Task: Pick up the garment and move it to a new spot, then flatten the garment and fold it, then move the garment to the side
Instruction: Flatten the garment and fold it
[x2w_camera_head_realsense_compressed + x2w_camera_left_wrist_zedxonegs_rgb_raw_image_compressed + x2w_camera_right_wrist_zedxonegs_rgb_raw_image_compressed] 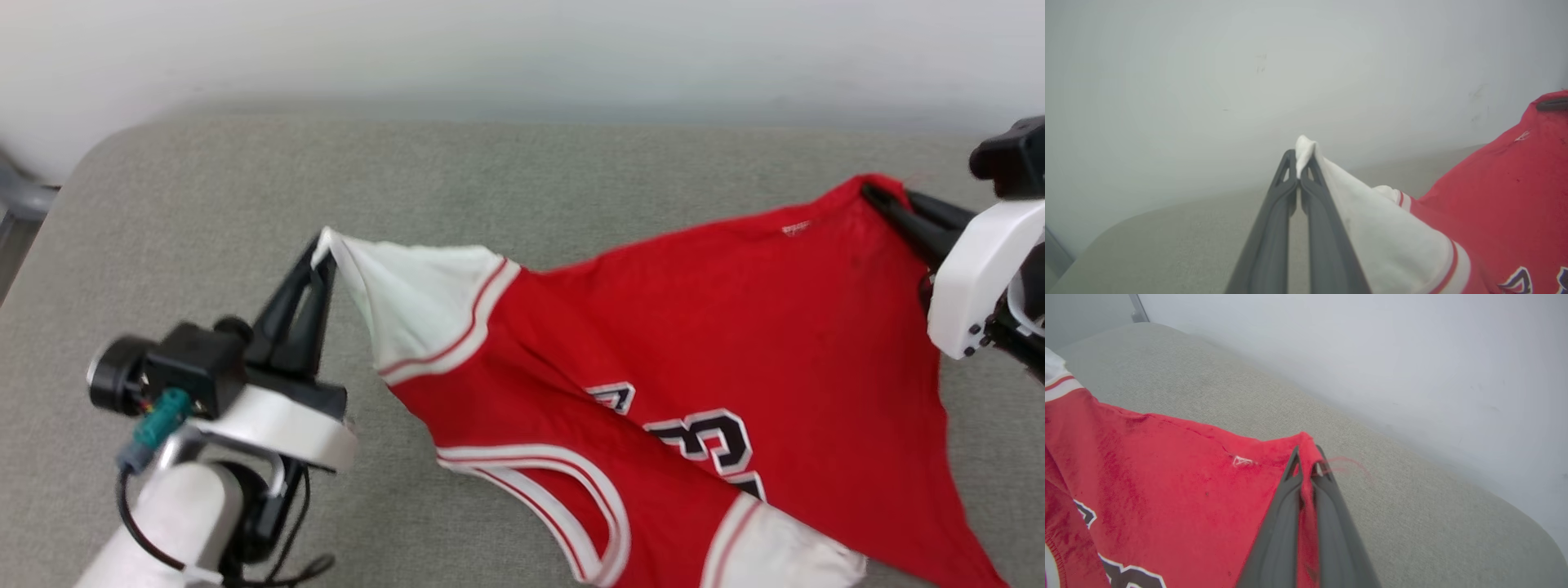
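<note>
Count: one garment (694, 327), two pincers, one counter (490, 180).
Left pincer (320, 253): fingers together, clamped on the tip of the white sleeve (416, 302).
Right pincer (875, 194): fingers together, clamped on a red corner of the garment.
Garment: stretched between the two pincers over the counter's middle and right, lettering facing up, sagging toward the near edge.

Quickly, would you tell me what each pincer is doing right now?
Left pincer: shut on the white sleeve tip of the garment.
Right pincer: shut on a red corner of the garment.
</note>
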